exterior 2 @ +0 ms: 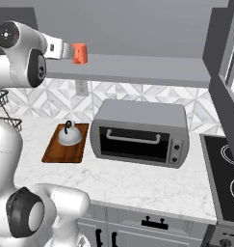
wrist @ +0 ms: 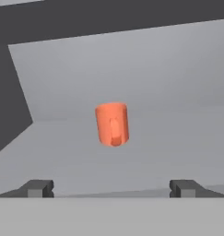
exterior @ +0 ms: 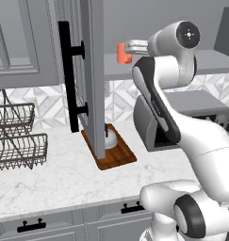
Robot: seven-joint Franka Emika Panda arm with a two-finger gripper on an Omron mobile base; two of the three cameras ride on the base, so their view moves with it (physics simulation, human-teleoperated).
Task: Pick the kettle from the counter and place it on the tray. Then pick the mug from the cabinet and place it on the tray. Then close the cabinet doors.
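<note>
One orange mug [wrist: 112, 124] stood on the cabinet shelf [wrist: 178, 138].
Spread fingers [wrist: 39, 188] faced it, empty; the kettle [exterior 2: 70, 135] sat on the tray [exterior 2: 53, 150].

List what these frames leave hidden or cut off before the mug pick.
- Kettle, left base view: largely covered by the open cabinet door.
- Tray, left base view: far end behind the same door.
- Gripper, hand view: fingertips show wide apart, short of the mug; the gap left cannot be judged.
- Mug, left base view: right side covered by the hand.
</note>
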